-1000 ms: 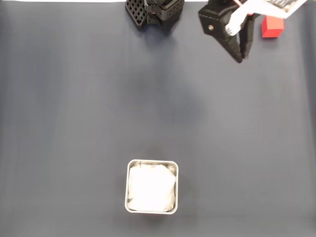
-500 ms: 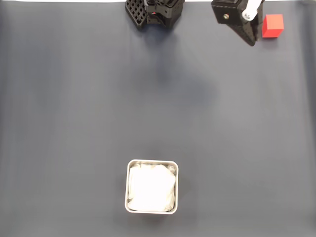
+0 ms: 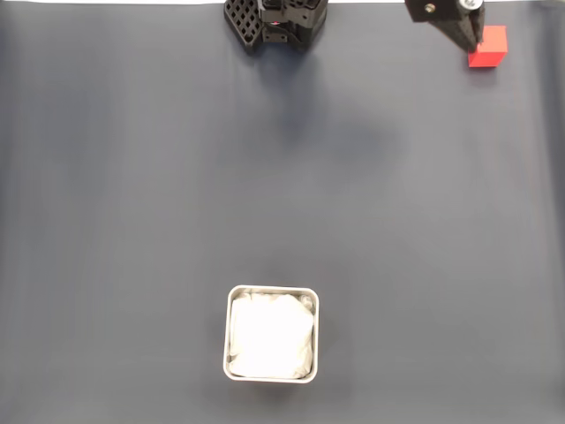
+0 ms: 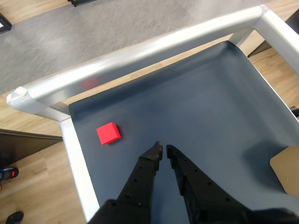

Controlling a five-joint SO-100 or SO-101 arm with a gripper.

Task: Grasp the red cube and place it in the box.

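The fixed view takes in the whole dark mat (image 3: 282, 194), with the box (image 3: 271, 333) and its white lining near the bottom edge, a little left of centre, well apart from everything else. The red cube (image 3: 487, 46) sits at the far right corner there, and the gripper (image 3: 472, 35) reaches in from the top edge with its tip just beside the cube's left face. The wrist view adds the silver metal frame (image 4: 140, 46) bordering the mat and wooden floor beyond. There the gripper (image 4: 162, 149) points toward the frame, its two black fingers nearly together with a narrow gap, holding nothing, and the red cube (image 4: 108, 133) lies on the mat to their left.
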